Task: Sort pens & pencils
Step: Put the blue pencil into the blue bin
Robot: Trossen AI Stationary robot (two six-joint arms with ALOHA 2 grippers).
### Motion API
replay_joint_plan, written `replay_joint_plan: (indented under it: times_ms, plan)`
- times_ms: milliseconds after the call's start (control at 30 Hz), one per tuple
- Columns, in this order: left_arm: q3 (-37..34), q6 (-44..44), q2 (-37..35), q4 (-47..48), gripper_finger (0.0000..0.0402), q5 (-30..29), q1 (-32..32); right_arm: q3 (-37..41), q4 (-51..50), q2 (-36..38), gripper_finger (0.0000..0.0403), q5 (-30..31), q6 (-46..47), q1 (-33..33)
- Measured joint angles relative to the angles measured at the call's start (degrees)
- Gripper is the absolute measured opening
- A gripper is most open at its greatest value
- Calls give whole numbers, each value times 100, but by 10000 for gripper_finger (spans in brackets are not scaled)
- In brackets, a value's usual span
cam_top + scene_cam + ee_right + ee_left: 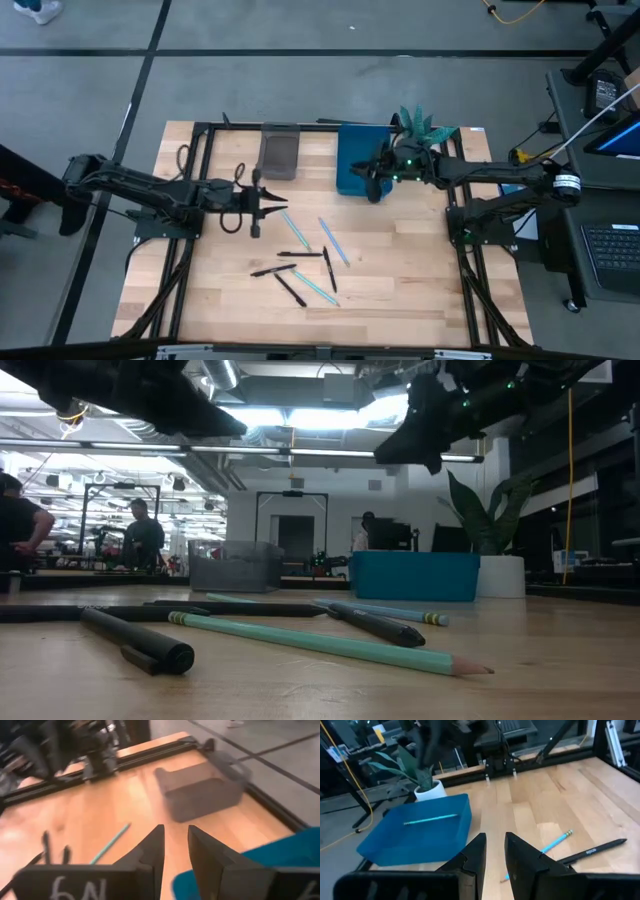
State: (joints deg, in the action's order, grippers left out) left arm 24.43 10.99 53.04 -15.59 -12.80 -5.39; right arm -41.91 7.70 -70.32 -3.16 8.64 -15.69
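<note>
Several black pens (300,253) and pale teal pencils (333,241) lie flat and scattered on the wooden table, near its middle. In the low view a teal pencil (320,643) and a black pen (135,640) lie closest. One teal pencil (430,820) lies inside the blue bin (420,837). My left gripper (283,207) hovers open, its fingers a little apart, just left of the scatter, and holds nothing. My right gripper (372,190) hangs above the near edge of the blue bin (362,160), open and empty.
A grey bin (280,150) stands at the far edge, left of the blue bin. A potted plant (420,128) sits at the blue bin's right. Black frame rails (190,180) run along the table's sides. People stand in the room beyond (145,540).
</note>
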Motion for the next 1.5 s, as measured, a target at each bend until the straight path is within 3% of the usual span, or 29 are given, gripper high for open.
replay_joint_plan:
  times_ms: [233, 500, 767, 1067, 1233, 1500]
  plan:
    - [-25, -232, -933, 780, 64, 217, 0, 0, 13, 0, 87, 17, -140, 423]
    - [-673, -448, -1916, 615, 64, 560, -2, 0, 145, 2, 76, 458, -457, 1087]
    - [-864, -619, -2209, 604, 64, 879, -4, 0, 334, 2, 49, 575, -162, 1728]
    - [-874, -745, -2208, 620, 64, 941, -4, -297, 324, 2, 24, 2426, -404, 2895]
    - [-877, -755, -2206, 723, 64, 953, -4, -302, -77, -28, 15, 3403, 338, 3426]
    - [-879, -755, -2204, 717, 64, 953, -4, -471, -269, -554, 14, 3805, 1063, 3861]
